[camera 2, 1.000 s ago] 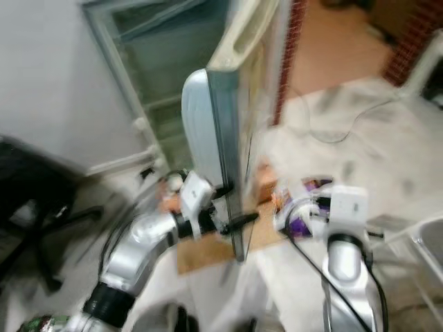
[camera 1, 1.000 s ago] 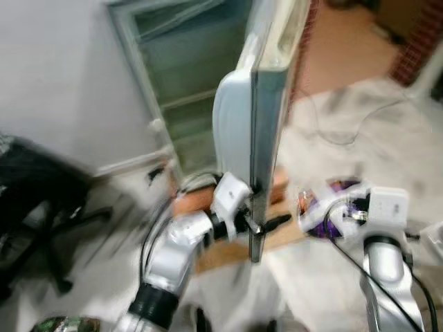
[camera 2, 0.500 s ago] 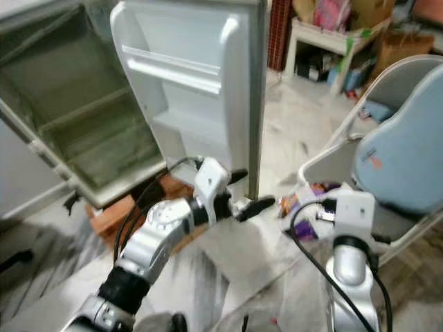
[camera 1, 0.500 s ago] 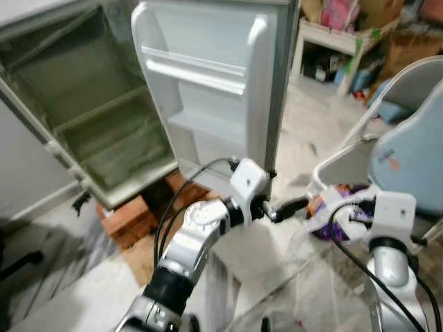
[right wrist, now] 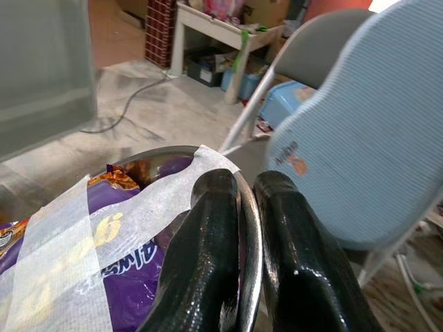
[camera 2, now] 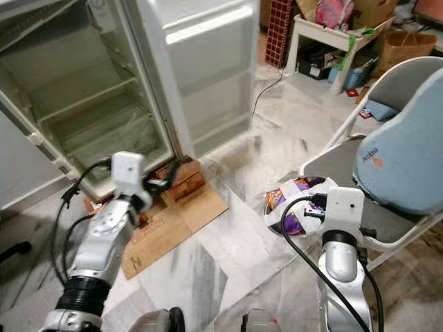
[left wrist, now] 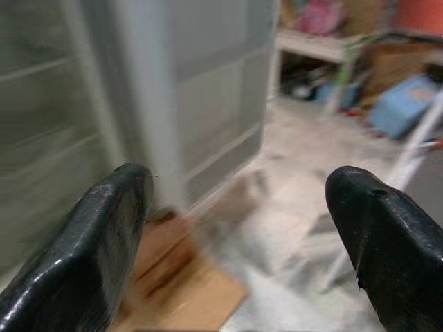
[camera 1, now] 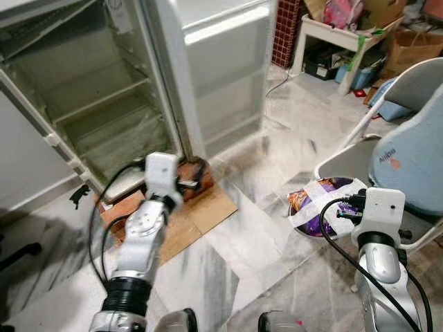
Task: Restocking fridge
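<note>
The fridge (camera 1: 90,104) stands at the left with empty shelves, and its door (camera 1: 221,76) is swung wide to the right. My left gripper (camera 1: 188,182) is low in front of the fridge's bottom edge, near the bricks; in the left wrist view its fingers (left wrist: 111,228) are wide apart, open and holding nothing. My right gripper (right wrist: 246,183) is shut on the rim of a metal bowl (camera 1: 304,223). The bowl holds a purple snack packet (right wrist: 131,256) strapped down with white tape and hangs beside the chair.
Bricks (camera 1: 197,176) and a sheet of cardboard (camera 1: 201,218) lie under the fridge's front. A folding chair with a blue cushion (camera 1: 415,152) stands on the right. A cluttered white low table (camera 1: 339,34) is at the back, and a cable (camera 2: 259,90) trails over the marble floor.
The camera has swung. The fridge door has opened much wider. My left gripper has come off the door's edge and dropped back left towards the bricks. The right gripper still holds the bowl.
</note>
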Controlling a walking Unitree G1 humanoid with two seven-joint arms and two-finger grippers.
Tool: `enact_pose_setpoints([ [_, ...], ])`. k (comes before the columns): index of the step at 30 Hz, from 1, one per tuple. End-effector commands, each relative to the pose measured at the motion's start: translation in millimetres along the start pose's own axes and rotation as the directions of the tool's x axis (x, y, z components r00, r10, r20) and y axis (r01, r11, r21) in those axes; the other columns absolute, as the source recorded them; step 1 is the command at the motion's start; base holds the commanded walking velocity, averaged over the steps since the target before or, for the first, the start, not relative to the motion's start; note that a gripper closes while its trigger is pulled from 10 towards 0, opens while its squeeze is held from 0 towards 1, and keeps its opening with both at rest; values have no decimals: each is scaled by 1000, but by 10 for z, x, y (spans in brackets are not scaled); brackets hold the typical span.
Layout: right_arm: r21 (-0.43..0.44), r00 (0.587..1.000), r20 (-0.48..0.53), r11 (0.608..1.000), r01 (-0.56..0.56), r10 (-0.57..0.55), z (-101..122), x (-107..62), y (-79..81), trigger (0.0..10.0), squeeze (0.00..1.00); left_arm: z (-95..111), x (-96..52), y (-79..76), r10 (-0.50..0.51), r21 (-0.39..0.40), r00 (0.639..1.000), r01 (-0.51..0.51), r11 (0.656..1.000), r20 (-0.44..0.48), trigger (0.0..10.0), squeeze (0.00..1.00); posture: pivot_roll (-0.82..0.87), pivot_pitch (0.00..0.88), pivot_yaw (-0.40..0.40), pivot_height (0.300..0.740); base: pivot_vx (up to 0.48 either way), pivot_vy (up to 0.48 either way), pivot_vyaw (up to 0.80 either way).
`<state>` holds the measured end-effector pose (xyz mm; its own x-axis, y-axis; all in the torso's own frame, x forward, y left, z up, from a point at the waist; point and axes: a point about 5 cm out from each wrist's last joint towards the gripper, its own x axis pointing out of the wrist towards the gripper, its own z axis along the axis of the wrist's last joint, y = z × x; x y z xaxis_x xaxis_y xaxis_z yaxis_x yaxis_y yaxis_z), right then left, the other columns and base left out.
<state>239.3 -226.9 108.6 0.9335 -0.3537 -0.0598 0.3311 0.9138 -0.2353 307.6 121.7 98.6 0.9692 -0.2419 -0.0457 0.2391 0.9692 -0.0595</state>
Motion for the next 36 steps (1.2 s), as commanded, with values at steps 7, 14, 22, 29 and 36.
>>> enact_pose_setpoints([
  [7, 17, 999, 22, 999, -27, 27, 39, 28, 35, 10000, 0, 64, -127, 152, 121, 28, 992, -122, 992, 48, 10000, 0, -83, 111, 63, 740, 0, 0, 0],
  [14, 19, 999, 21, 999, -32, 32, 35, 29, 40, 10000, 0, 53, -168, 143, 127, 28, 991, -129, 991, 46, 10000, 0, -81, 111, 63, 740, 0, 0, 0],
  [22, 34, 998, 26, 998, -55, 54, 40, 35, 71, 10000, 0, 51, -177, 164, 142, 27, 989, -143, 989, 40, 10000, 0, -77, 108, 67, 740, 0, 0, 0],
  [29, 34, 986, 72, 988, -152, 149, 123, 51, 204, 10000, 0, 24, -271, 216, 179, 54, 983, -181, 982, 38, 10000, 0, -64, 108, 64, 740, 0, 0, 172],
  [36, 81, 967, 115, 968, -238, 228, 206, 57, 330, 10000, 0, -11, -370, 278, 255, 56, 967, -255, 965, 23, 10000, 0, -52, 106, 57, 740, 0, 0, 800],
])
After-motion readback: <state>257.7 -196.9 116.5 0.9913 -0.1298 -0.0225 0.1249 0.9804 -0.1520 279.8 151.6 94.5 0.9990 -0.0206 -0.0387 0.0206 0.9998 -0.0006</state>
